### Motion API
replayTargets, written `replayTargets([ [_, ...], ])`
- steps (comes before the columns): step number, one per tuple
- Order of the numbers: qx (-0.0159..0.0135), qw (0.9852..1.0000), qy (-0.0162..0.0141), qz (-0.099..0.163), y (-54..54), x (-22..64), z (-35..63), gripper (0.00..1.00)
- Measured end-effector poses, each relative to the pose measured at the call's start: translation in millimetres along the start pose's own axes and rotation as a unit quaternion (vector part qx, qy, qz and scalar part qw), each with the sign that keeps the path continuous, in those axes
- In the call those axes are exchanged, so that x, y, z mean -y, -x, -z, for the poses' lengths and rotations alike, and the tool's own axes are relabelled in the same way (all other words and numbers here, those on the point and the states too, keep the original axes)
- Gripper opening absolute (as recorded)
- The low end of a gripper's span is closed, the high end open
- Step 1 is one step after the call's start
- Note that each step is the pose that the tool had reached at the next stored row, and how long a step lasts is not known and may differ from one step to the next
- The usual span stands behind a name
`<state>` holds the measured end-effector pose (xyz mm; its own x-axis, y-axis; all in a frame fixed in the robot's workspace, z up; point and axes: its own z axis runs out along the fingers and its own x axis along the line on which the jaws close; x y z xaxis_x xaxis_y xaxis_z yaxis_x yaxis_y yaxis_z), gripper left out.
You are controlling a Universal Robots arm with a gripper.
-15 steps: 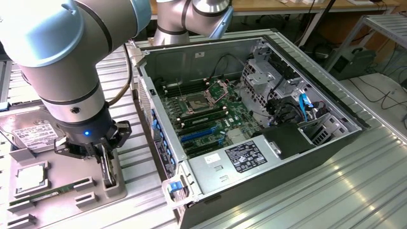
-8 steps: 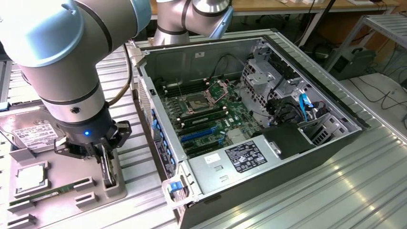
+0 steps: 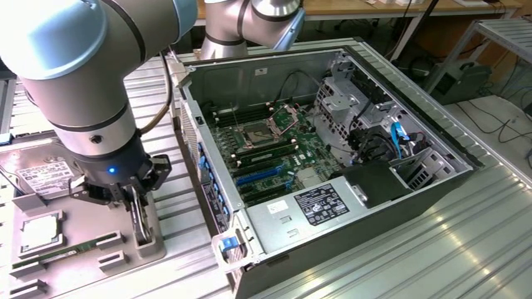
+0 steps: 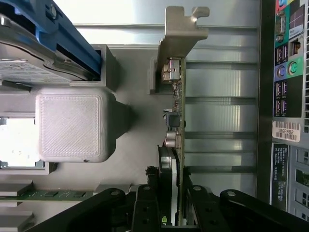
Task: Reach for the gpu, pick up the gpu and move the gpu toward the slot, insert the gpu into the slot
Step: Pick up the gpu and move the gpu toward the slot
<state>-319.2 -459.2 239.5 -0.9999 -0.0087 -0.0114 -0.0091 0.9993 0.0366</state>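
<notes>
Standing on the slatted metal table [image 3: 465,249]: open computer case [image 3: 249,78], side panel off, green motherboard [image 3: 283,152] exposed. Silver box with a black label [image 3: 287,227] sits in the case corner nearest the camera.

Arm [image 3: 83,81] is at the exterior view's left, wrist pointing straight down over the grey holder tray [image 3: 87,215] beside the case.

Tray contents: hard drive [image 3: 37,174] with white label at the far end, square silver processor [image 3: 40,232] nearer, green memory stick [image 3: 54,254] nearest.

gpu [image 3: 143,225] stands on edge in the tray's stand, on the side closest to the case, well apart from the motherboard. Wrist view sees it edge-on: silver end bracket [image 4: 179,43] at one end, small components along the card, grey printed block [image 4: 70,125] beside it.

Gripper [image 3: 136,208] is down at the gpu, card lined up with its middle. It is clamped on the card.

Slot [image 3: 256,179]: blue strip on the motherboard, below the processor socket [image 3: 253,134], nothing plugged in.

Case rear ports [image 4: 285,72] show along one edge of the wrist view.
</notes>
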Motion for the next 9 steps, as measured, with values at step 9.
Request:
replayTargets([
  [9, 0.0, 1.0, 0.0, 0.0, 0.4, -1.3, 36.9, 0.28],
])
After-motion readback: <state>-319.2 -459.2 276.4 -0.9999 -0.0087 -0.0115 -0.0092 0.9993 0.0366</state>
